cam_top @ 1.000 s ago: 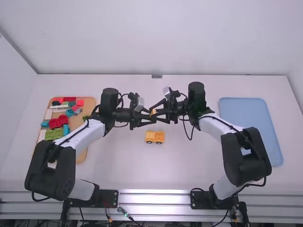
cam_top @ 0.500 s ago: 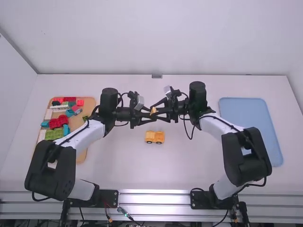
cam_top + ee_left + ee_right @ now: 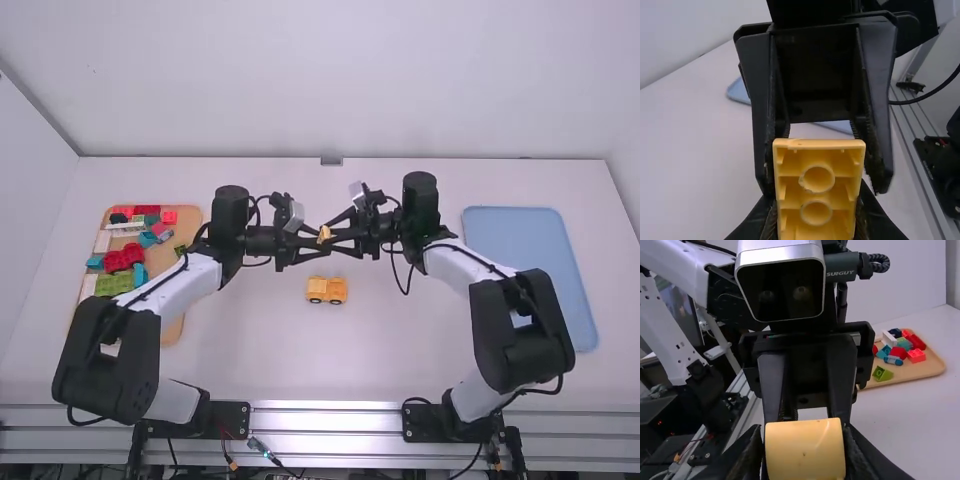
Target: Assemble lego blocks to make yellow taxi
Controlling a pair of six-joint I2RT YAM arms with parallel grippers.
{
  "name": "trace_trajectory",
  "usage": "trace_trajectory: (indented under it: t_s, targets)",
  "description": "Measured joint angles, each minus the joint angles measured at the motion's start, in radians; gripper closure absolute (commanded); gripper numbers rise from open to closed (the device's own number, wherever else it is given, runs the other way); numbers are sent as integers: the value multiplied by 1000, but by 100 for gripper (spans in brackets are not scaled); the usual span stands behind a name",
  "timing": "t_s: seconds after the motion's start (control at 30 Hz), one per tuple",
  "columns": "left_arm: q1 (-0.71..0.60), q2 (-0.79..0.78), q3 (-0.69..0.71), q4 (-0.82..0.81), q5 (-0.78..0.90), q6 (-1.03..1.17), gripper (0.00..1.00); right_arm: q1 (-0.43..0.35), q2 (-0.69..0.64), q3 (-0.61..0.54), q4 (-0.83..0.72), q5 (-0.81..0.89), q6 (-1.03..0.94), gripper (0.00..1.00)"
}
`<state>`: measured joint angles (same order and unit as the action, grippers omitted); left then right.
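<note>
- Lying at far left, the wooden tray with its coloured blocks looks unchanged over the last second.
- Left gripper: keeping its place, clenched on the yellow block, a finger along each side; the hollow underside with two round tubes faces its wrist camera.
- Yellow block: up off the table, between the two grippers, more exposed in the high view than a second ago.
- Toy car: upright on the table, nearer the bases than the grippers, unmoved. Judged to be the part-built taxi.
- Right gripper: backed off slightly to the right; fingers now closing, spread either side of the block, which has not followed.
- Meaning: probably a handover or regrip, leaving the right arm in charge. Next likely need: right fingers shut on the block, left fingers fully clear, then block turned hollow side down over the car. Risk: brushing it askew.
- Blue tray: far right, unchanged.
</note>
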<state>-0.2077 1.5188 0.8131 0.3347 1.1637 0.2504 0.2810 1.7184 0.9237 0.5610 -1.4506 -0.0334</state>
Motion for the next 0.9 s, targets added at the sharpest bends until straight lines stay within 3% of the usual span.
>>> trace_trajectory:
  t_s: [0.23,0.3,0.4,0.47,0.53,0.6,0.63,0.9]
  targets:
    - [0,0,0,-4,11,-26,98,0,0,0,4,0,-18,77]
    - [0,0,0,-4,11,-26,98,0,0,0,4,0,-19,92]
    - [0,0,0,-4,10,-26,94,0,0,0,5,0,-20,100]
    - [0,0,0,-4,10,-26,79,0,0,0,5,0,-19,100]
    - [0,0,0,-2,9,-28,54,0,0,0,4,11,-17,100]
    - [0,0,0,0,-2,-24,42,0,0,0,-1,30,-14,100]
    - [0,0,0,1,-6,-23,1,0,0,0,-4,45,-11,100]
    - [6,3,0,0,-51,-22,1,11,0,1,-121,346,5,100]
